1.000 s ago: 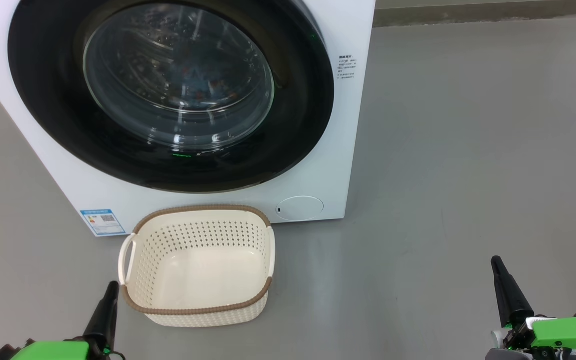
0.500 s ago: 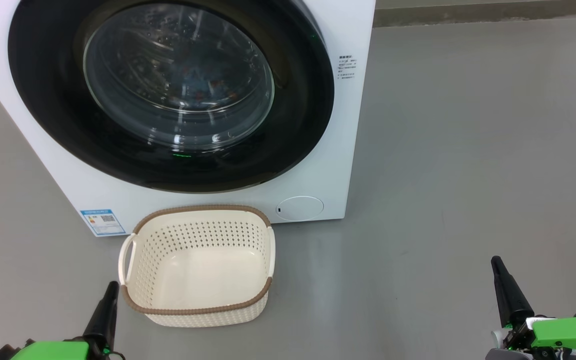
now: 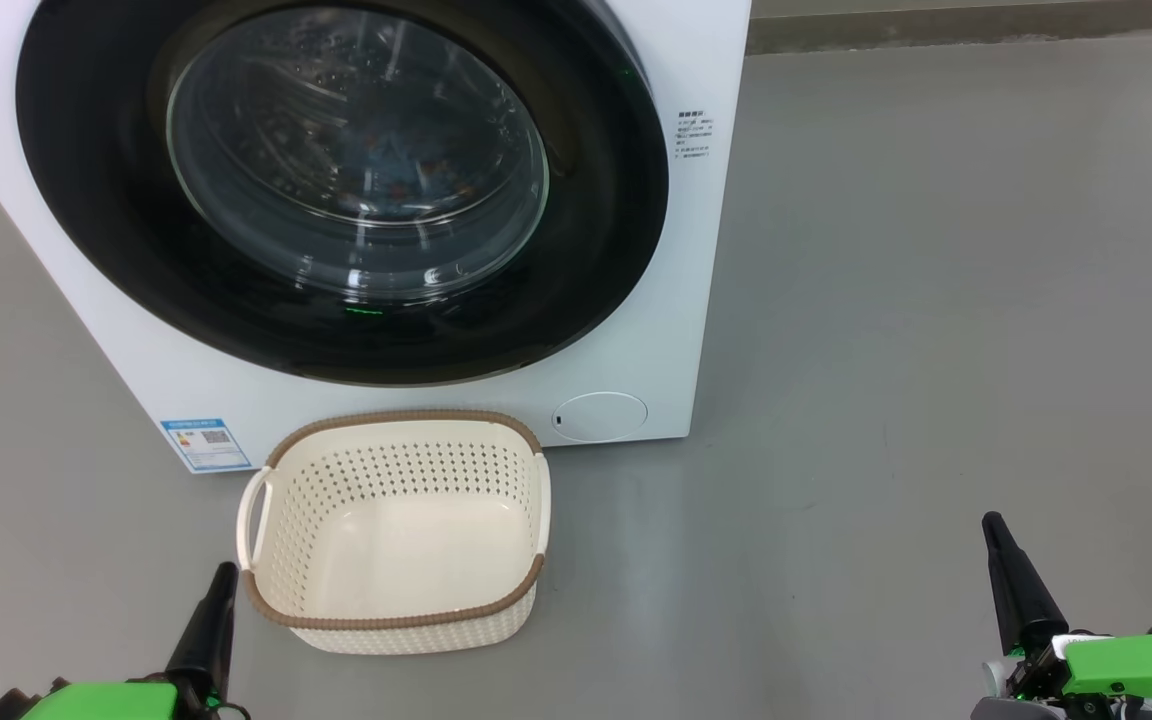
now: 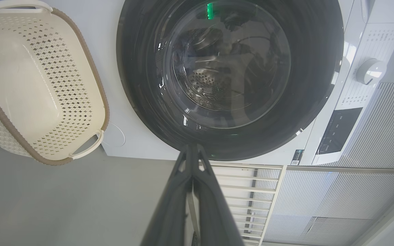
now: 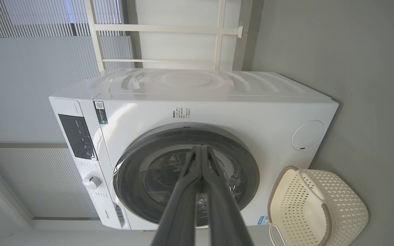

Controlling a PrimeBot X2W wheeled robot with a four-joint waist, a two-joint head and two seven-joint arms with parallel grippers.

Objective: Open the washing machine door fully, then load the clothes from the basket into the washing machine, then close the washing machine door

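The white washing machine (image 3: 636,330) stands ahead with its black-rimmed washing machine door (image 3: 96,200) shut flat against the front. Dim orange and blue patches of the clothes (image 3: 391,165) show through the glass, inside the drum. The cream basket (image 3: 386,622) sits on the floor before the machine with nothing in it. My left gripper (image 3: 224,572) is shut at the lower left, just left of the basket. My right gripper (image 3: 992,522) is shut at the lower right, far from both. In the wrist views the left gripper (image 4: 192,147) and the right gripper (image 5: 201,147) have their fingers pressed together, holding nothing.
Bare grey floor (image 3: 936,300) spreads to the right of the machine. A round service flap (image 3: 600,416) sits low on the machine's front, and a blue label (image 3: 206,444) at its lower left. The control panel and dial (image 5: 91,182) are on the machine's top strip.
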